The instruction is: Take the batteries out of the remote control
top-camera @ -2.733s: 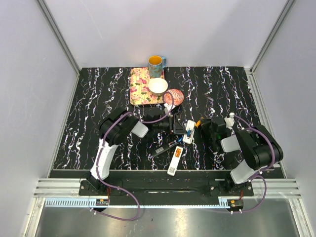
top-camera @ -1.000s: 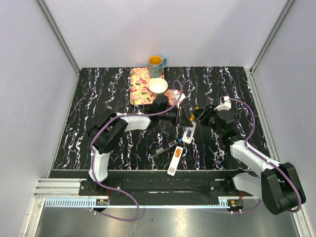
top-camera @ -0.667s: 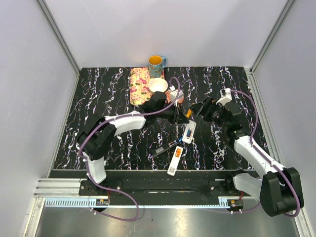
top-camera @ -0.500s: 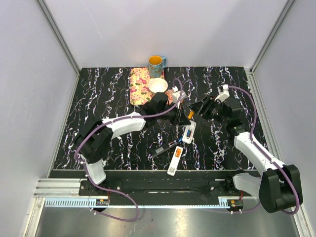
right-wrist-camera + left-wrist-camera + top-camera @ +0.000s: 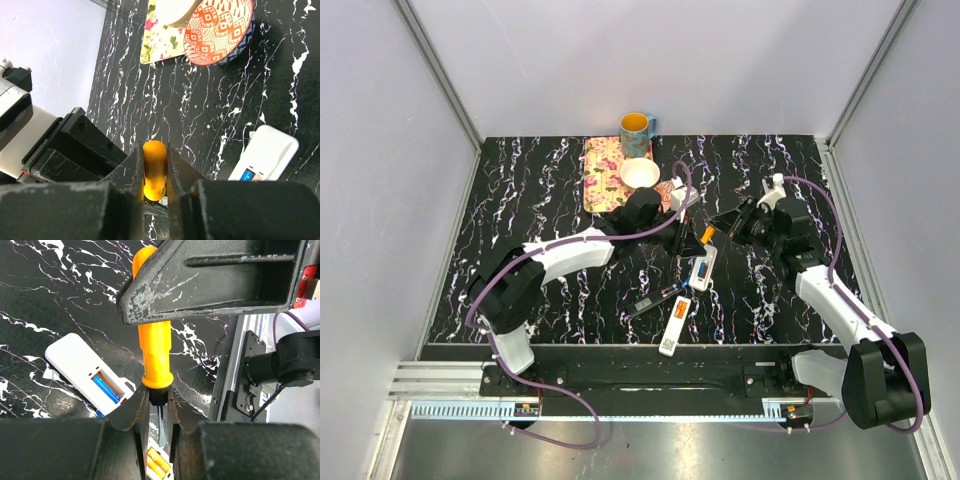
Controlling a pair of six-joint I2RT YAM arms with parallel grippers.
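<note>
While both arms reach in over the middle of the table (image 5: 520, 220), their jaws meet on one orange-handled screwdriver (image 5: 155, 350). The left jaws are clenched on its black collar, where the handle gives way to the shaft, and the right jaws are clenched on the rounded butt of the handle, so the tool is gripped at both ends. From the left wrist, one scuffed black finger of the right arm (image 5: 830, 300) crosses the upper handle; from the right wrist, the dark body at the end of the left arm (image 5: 570, 252) sits just beyond the orange tip. The batteries are all in their remotes. A blue battery (image 5: 106, 390) lies in the open compartment of a white remote (image 5: 75, 362), which rests flat on the table just beside the screwdriver, on the side toward the arm bases. Two orange batteries (image 5: 156, 469) show side by side in the open bay of a second white remote (image 5: 674, 325), which lies nearer the bases, almost end to end with the first (whether the two touch cannot be told). A slim dark object (image 5: 648, 300) lies left of that second remote, too small to identify. Farther back stand a red-patterned bowl (image 5: 220, 27), next to it a floral tray (image 5: 160, 37) carrying a white bowl (image 5: 640, 175), and on the tray's back right corner a yellow-lined mug (image 5: 636, 126).
</note>
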